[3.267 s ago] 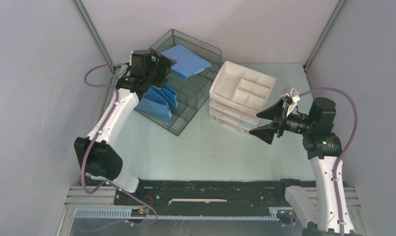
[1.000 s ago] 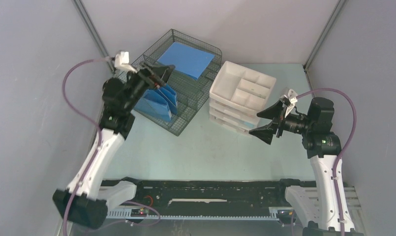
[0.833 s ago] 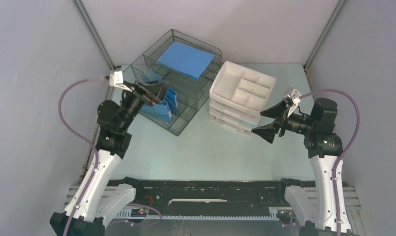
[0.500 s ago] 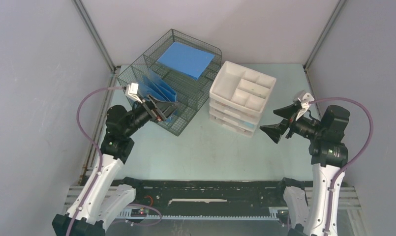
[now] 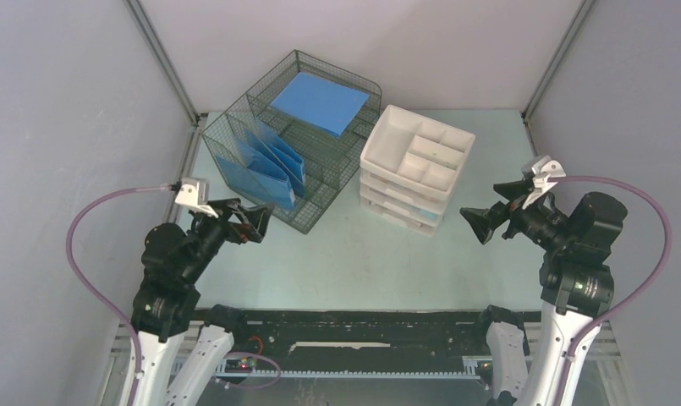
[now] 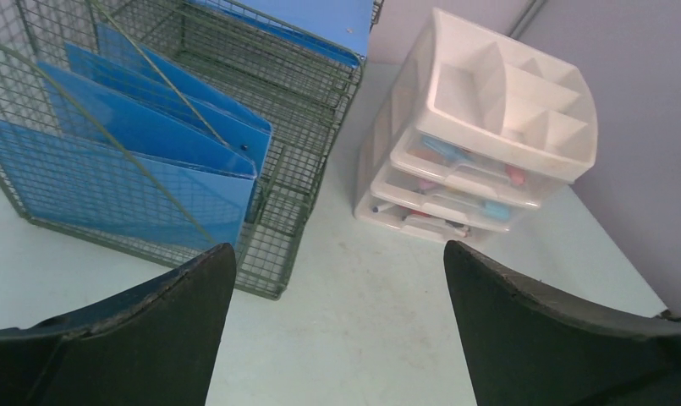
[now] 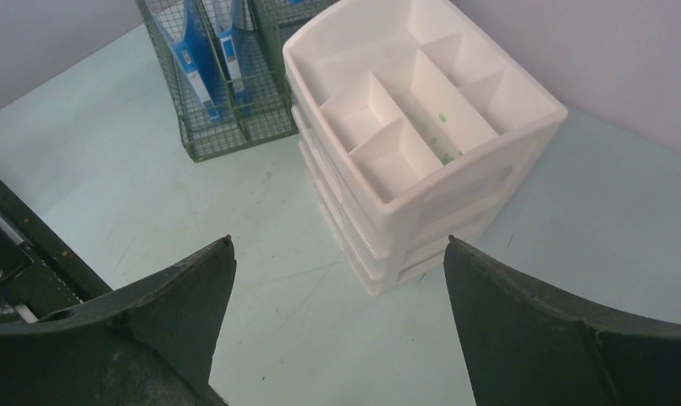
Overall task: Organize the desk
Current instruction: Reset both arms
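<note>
Grey walls [image 5: 66, 101] enclose the desk [image 5: 345, 262], bearing mesh organizer [image 5: 322, 184] beside drawer unit [image 5: 400, 196].

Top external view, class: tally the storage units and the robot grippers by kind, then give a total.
Wire-mesh organizer: 1
White drawer unit: 1
Grippers: 2 (left gripper, right gripper, both open)
Total: 4

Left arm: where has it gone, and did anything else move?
The left pincer pulled back from the wire rack toward the near edge, open and empty. The right pincer backed off rightward from the drawers. The top blue folder shifted slightly; drawers stayed.
</note>
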You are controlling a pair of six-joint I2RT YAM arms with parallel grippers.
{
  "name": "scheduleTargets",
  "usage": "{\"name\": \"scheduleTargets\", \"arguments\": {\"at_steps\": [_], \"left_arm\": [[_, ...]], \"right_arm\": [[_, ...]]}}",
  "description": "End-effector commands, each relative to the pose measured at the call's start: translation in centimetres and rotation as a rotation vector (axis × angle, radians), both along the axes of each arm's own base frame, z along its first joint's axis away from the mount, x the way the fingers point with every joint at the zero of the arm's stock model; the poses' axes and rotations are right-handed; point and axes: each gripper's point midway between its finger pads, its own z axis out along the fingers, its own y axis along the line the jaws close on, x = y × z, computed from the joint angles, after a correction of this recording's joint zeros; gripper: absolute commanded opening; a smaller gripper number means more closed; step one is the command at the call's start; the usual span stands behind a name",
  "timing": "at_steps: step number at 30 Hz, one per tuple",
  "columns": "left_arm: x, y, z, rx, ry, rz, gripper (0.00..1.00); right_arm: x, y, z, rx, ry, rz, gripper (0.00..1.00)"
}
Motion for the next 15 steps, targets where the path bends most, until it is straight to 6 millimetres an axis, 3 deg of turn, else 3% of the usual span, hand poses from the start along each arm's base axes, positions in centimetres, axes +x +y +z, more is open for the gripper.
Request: {"name": "scheduleTargets", "arguments": {"at_steps": [1,7,15], "left_arm": [[-0.7,1.6,0.9,0.076,-0.053,0.055,1.0],[-2.5,1.3,2.7,0.036,-0.105,0.024,1.0],[-3.3,1.0,3.3,0.006,-0.134,0.002,1.0]], "right_arm": [[-1.1,0.5,1.4,0.05,0.002,-0.015,1.0],[-2.9,1.4,1.9,0.077,-0.002,-0.006,1.0],[-3.8,2.3,2.7,0.139,0.013,0.012,1.0]]}}
